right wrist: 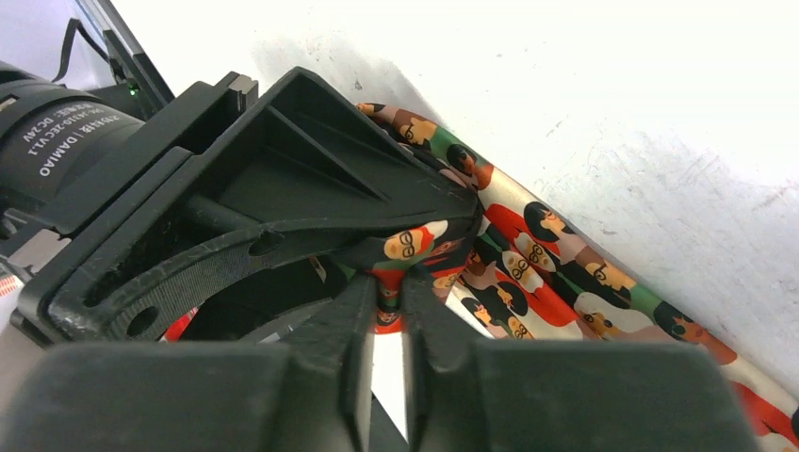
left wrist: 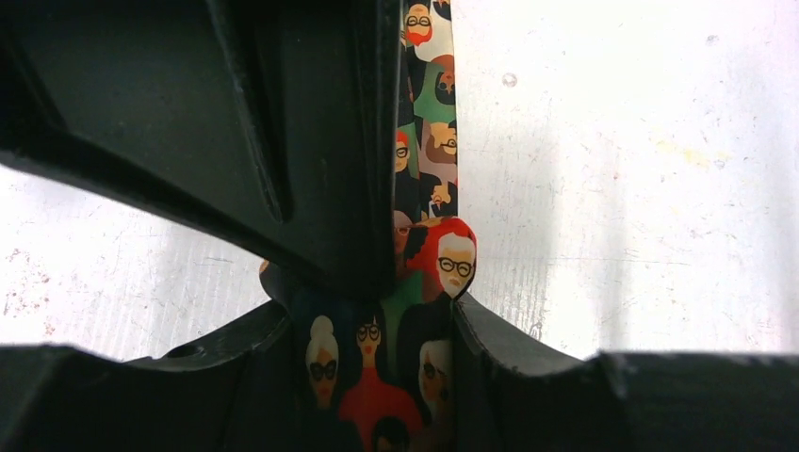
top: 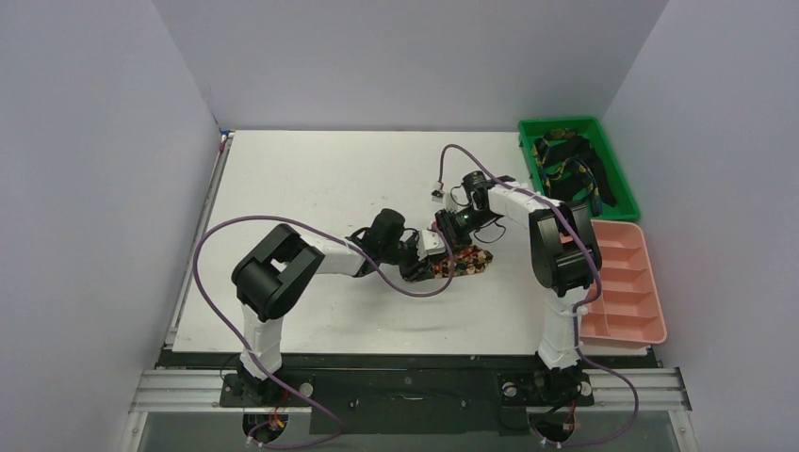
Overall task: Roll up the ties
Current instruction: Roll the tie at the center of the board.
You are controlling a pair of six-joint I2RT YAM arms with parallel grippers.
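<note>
left arm [top: 278, 268] and right arm [top: 562, 247] bent inward, left claw [top: 420, 266] partly open around printed tie, right claw [top: 449, 247] clamped on it

White table [top: 311, 188], small marks and scuffs on top. Green bin [top: 556, 121] at far right corner. Pink tray [top: 631, 282] with long slots just beside bin, nearer front. Grey walls [top: 405, 56] on three sides. Metal rail [top: 179, 391] along front edge.
</note>
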